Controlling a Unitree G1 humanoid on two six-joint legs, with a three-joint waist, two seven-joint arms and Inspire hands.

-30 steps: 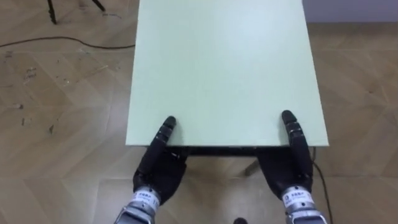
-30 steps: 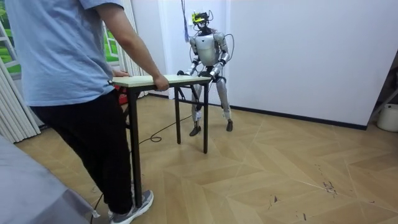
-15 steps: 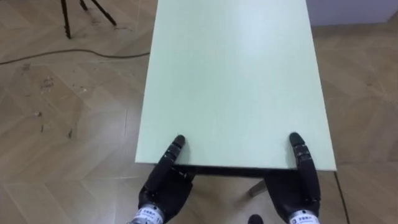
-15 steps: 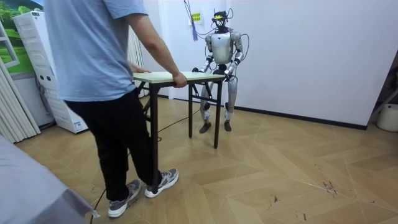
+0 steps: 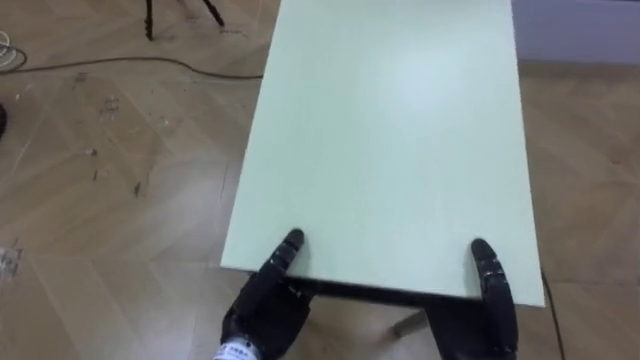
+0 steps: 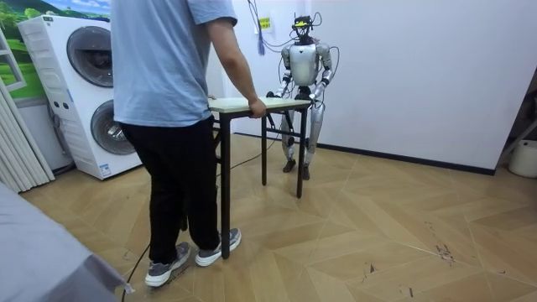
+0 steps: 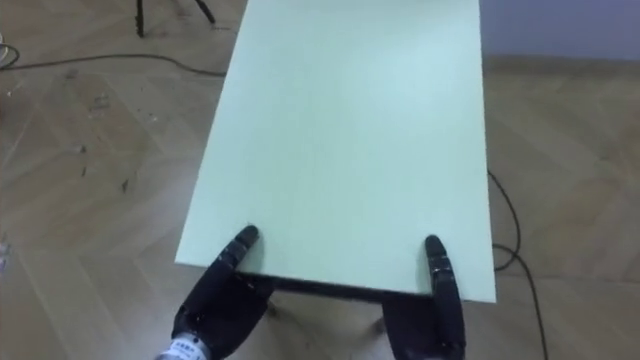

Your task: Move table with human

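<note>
A table (image 5: 385,140) with a pale green top and black legs stretches away from me. My left hand (image 5: 265,300) grips its near edge at the left corner, thumb lying on the top, the other fingers hidden underneath. My right hand (image 5: 490,300) grips the same edge near the right corner in the same way. In the room view a person (image 6: 168,92) in a light blue shirt and black trousers stands at the table's (image 6: 252,103) other end, one hand (image 6: 254,106) closed on that edge. I stand at the far end, near a white wall.
A dark cable (image 5: 120,65) runs over the wooden floor to my left, by black tripod legs (image 5: 150,15). Stacked washing machines (image 6: 88,101) stand at the room view's left. A white bucket (image 6: 524,158) sits by the wall at its right.
The person has stepped toward me and the table and I have moved back toward the wall. The floor has slid past in the eye view. Both hands keep their grip.
</note>
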